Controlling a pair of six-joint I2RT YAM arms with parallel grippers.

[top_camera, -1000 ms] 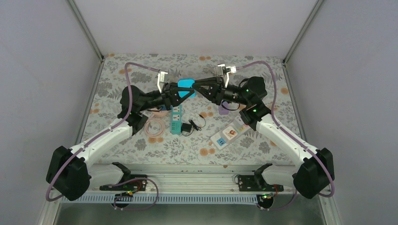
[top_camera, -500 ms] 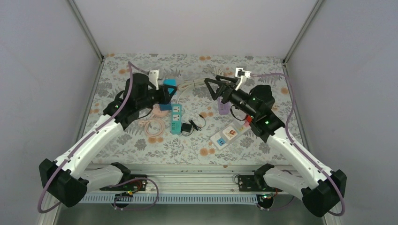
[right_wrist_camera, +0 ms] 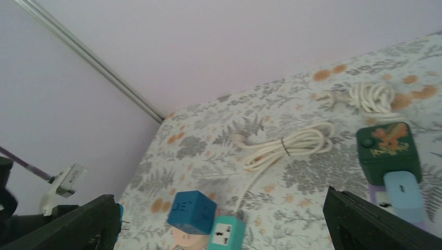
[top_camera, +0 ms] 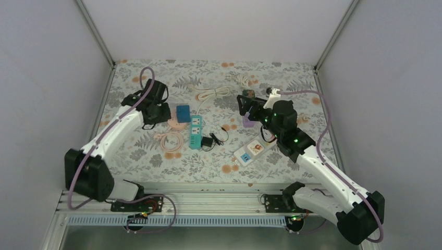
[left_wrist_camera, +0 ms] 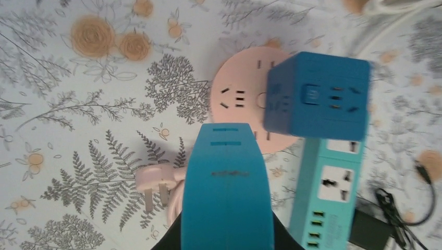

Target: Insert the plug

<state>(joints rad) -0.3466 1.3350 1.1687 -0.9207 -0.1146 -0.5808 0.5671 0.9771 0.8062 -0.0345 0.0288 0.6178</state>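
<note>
A pink plug lies prongs-down in the left wrist view on the floral table, its pink cord coiled beside it. My left gripper is shut on a blue object, which hovers over the near edge of the round pink socket. A blue cube socket sits on that pink disc. My right gripper hangs open and empty above the table's middle right, black fingers wide apart.
A teal power strip lies beside the cube, with a black adapter and its lead to the right. A white cable bundle lies further back. A dark green box, a purple socket and a white strip are under the right arm.
The two arms, tip to tip at the centre a second ago, have drawn apart. The left one swung left and down over the pink socket. The right one pulled back and opened.
</note>
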